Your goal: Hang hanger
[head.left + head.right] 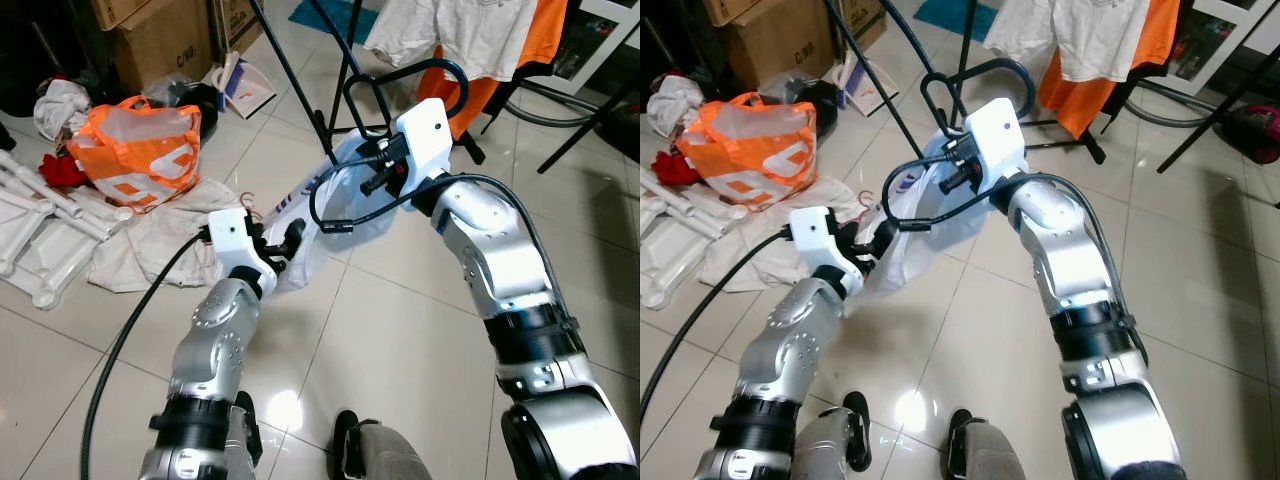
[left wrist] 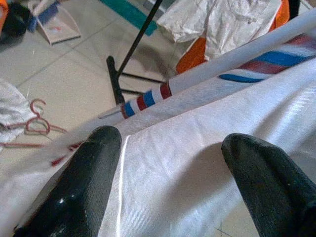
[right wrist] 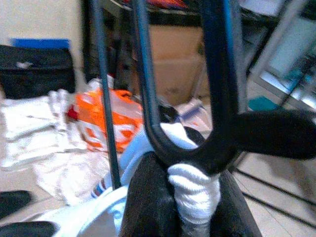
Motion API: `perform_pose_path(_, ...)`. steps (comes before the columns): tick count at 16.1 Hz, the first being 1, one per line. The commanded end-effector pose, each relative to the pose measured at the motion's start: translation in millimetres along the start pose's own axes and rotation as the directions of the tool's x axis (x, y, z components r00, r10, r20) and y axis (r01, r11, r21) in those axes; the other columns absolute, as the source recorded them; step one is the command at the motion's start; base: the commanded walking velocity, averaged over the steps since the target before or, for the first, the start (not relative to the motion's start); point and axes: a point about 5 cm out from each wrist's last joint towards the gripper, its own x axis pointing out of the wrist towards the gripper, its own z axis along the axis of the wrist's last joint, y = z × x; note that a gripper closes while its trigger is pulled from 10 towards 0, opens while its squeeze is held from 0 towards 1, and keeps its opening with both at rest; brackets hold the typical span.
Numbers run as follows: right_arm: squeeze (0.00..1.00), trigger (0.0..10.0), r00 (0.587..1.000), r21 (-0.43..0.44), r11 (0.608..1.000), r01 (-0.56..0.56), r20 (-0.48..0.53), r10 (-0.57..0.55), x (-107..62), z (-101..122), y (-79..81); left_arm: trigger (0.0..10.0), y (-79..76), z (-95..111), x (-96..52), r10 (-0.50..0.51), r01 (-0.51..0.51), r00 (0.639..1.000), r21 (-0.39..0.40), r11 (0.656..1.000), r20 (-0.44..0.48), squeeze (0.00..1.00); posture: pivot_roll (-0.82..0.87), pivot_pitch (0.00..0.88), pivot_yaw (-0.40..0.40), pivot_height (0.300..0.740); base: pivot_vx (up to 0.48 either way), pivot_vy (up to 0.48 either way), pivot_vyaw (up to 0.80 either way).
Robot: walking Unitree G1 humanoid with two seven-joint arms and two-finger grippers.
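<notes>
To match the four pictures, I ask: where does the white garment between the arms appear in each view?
Left eye view: white garment at the centre, between both arms.
Right eye view: left of centre, between the arms.
Left wrist view: lower half, behind the open left end effector.
Right wrist view: bottom left, below the hanger.
Shared landmark: orange bag.

Tiled floor [image 1: 400,330], orange bag [image 1: 140,150], cardboard boxes [image 1: 160,40]
</notes>
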Motion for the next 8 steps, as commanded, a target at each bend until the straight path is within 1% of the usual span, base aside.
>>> perform_pose_path(1,0.0,0.0,0.997,0.001,0.997,0.071,0.004,-0.071,-3.2,0,-12.4,10.0,-5.6,-7,-3.5,-0.015,0.016,1.0,0.014,1.0,-0.019,0.0,-0.1,0.198,-0.124,0.74,0.0,0.0,0.0)
perform_pose_path(3,0.0,0.0,0.986,0.043,0.986,0.162,-0.051,-0.16,-3.8,-11,-23.5,10.0,-9.8,-12,-8.9,-0.028,0.027,0.999,-0.025,0.999,-0.025,0.0,-0.09,0.2,-0.13,0.74,0.0,0.0,0.0)
perform_pose_path(4,0.0,0.0,0.979,0.073,0.977,0.198,-0.068,-0.194,-3.2,-14,-27.7,10.0,-13.1,-14,-11.2,-0.028,0.026,0.999,-0.057,0.998,-0.033,0.0,-0.09,0.202,-0.133,0.74,0.0,0.0,0.0)
perform_pose_path(5,0.0,0.0,0.976,0.085,0.973,0.213,-0.072,-0.207,-2.6,-15,-29.2,10.0,-14.7,-15,-12.2,-0.026,0.023,0.999,-0.071,0.997,-0.037,0.0,-0.09,0.202,-0.133,0.74,0.0,0.0,0.0)
perform_pose_path(6,0.0,0.0,0.974,0.09,0.971,0.219,-0.075,-0.213,-1.8,-15,-30.1,10.0,-14.5,-17,-12.0,-0.004,-0.002,0.999,-0.135,0.991,-0.038,0.0,-0.1,0.207,-0.135,0.74,0.0,0.0,0.0)
perform_pose_path(7,0.0,0.0,0.971,0.115,0.966,0.232,-0.079,-0.224,-0.7,-16,-30.6,10.0,-9.8,-20,-10.3,0.033,-0.039,0.999,-0.182,0.983,-0.034,0.0,-0.1,0.21,-0.135,0.74,0.0,0.0,0.0)
perform_pose_path(8,0.0,0.0,0.97,0.133,0.962,0.239,-0.08,-0.23,0.0,-15,-31.7,10.0,-6.8,-21,-7.6,0.055,-0.059,0.998,-0.186,0.981,-0.028,0.0,-0.1,0.213,-0.138,0.74,0.0,0.0,0.0)
